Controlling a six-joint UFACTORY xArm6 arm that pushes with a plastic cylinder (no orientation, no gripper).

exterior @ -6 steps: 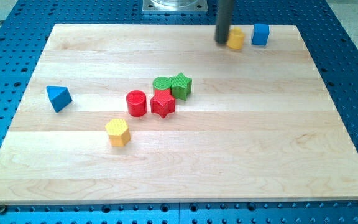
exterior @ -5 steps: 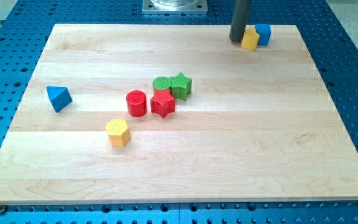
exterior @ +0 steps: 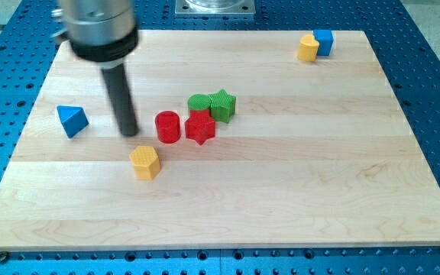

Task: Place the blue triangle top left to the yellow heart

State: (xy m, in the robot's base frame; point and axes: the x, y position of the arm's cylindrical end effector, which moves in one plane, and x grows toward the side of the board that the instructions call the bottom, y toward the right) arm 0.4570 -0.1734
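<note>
The blue triangle (exterior: 72, 120) lies near the board's left edge. The yellow heart (exterior: 307, 47) sits at the view's top right and touches a blue cube (exterior: 323, 41) on its right. My tip (exterior: 129, 132) rests on the board between the blue triangle and a red cylinder (exterior: 167, 126). It is about a block's width right of the triangle and touches neither block. The rod rises from the tip toward the view's top left.
A yellow hexagon (exterior: 145, 162) lies just below and right of my tip. A red star (exterior: 200, 127), a green cylinder (exterior: 198, 102) and a green star (exterior: 222, 105) cluster right of the red cylinder. The wooden board (exterior: 281, 183) lies on a blue perforated table.
My tip has left the yellow heart at the top right and crossed the board to the left middle, beside the blue triangle. Before that, the heart was pushed right against the blue cube.
</note>
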